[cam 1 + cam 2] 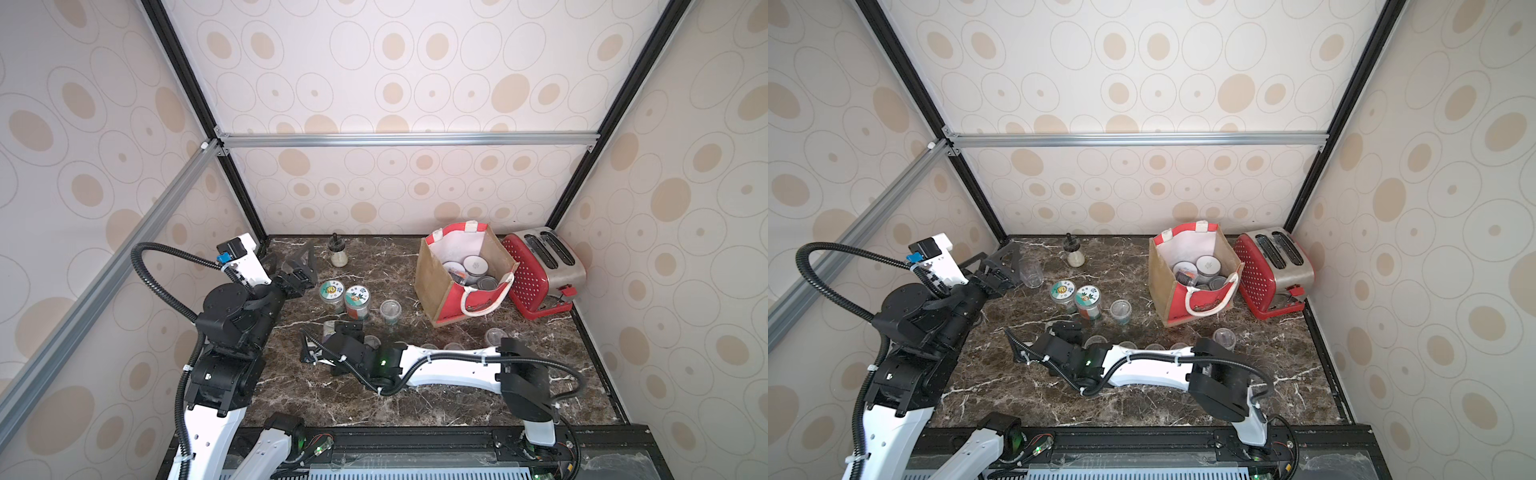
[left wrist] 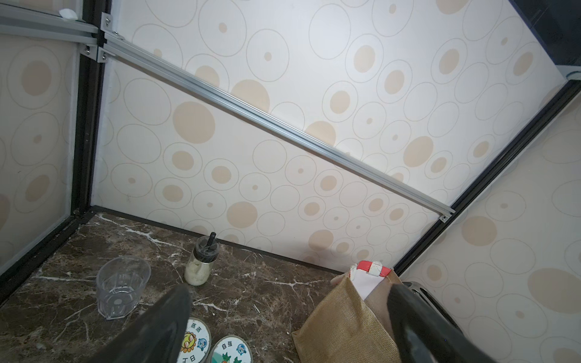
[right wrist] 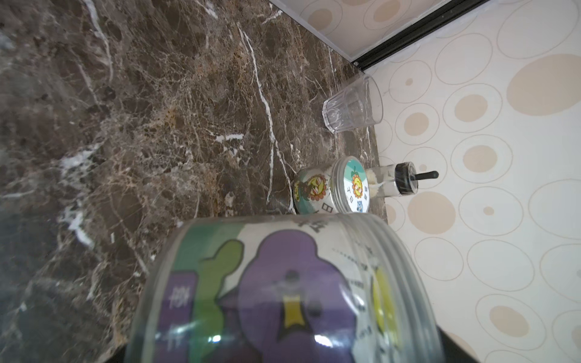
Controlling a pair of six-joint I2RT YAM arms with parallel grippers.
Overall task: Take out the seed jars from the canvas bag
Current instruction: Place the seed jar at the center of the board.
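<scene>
The canvas bag (image 1: 436,286) (image 1: 1165,286) stands open at the back right, with several seed jars (image 1: 476,264) inside. Two tall picture-lid jars (image 1: 331,289) (image 1: 356,296) and a short clear one (image 1: 390,309) stand mid-table; more short ones (image 1: 494,334) sit behind my right forearm. My right gripper (image 1: 332,331) is low at the table's middle, shut on a purple-labelled seed jar (image 3: 283,298) that hides its fingers in the wrist view. My left gripper (image 1: 305,259) (image 2: 292,327) hangs open and empty at the back left, above the picture-lid jars (image 2: 195,342).
A red dotted toaster (image 1: 544,266) stands right of the bag against the wall. A glass shaker with a black knob (image 1: 337,251) (image 2: 202,261) is at the back wall. A lidless clear tumbler (image 1: 1030,272) (image 2: 121,286) stands beside my left gripper.
</scene>
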